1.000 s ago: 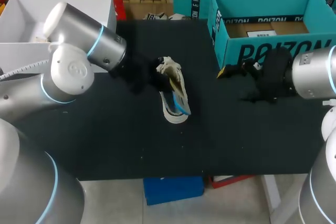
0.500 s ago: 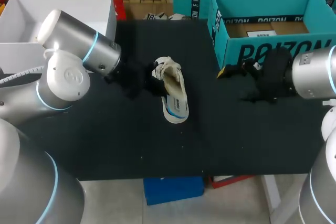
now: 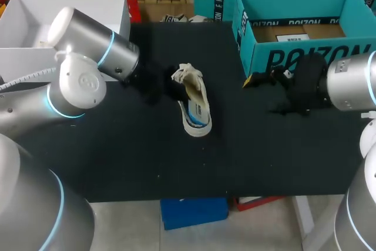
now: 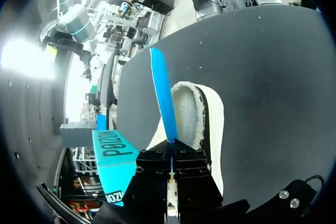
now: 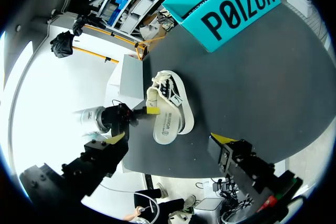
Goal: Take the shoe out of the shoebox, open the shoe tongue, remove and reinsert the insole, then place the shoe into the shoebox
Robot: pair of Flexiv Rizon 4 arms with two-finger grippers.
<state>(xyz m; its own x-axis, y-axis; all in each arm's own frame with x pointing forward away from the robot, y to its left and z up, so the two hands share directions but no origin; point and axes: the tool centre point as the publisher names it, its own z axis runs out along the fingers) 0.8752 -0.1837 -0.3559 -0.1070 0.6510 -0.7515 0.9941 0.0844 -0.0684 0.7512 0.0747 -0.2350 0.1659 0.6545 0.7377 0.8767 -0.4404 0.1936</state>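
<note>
Pinching the edge of the blue insole (image 4: 161,93) between clenched fingers, the left gripper (image 4: 171,153) sits at the white shoe (image 3: 195,107), which lies mid-way across the black table (image 3: 117,157). Further right, the right gripper (image 5: 170,138) hovers with its fingers spread and holding nothing, just before the teal shoebox (image 3: 305,57).

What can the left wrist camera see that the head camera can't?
Only the left wrist view: the left gripper pinching the blue insole by its edge, standing up out of the shoe. Only the head view: the shoebox's inside. Both: right arm, shoe, insole, teal shoebox, black table.
</note>
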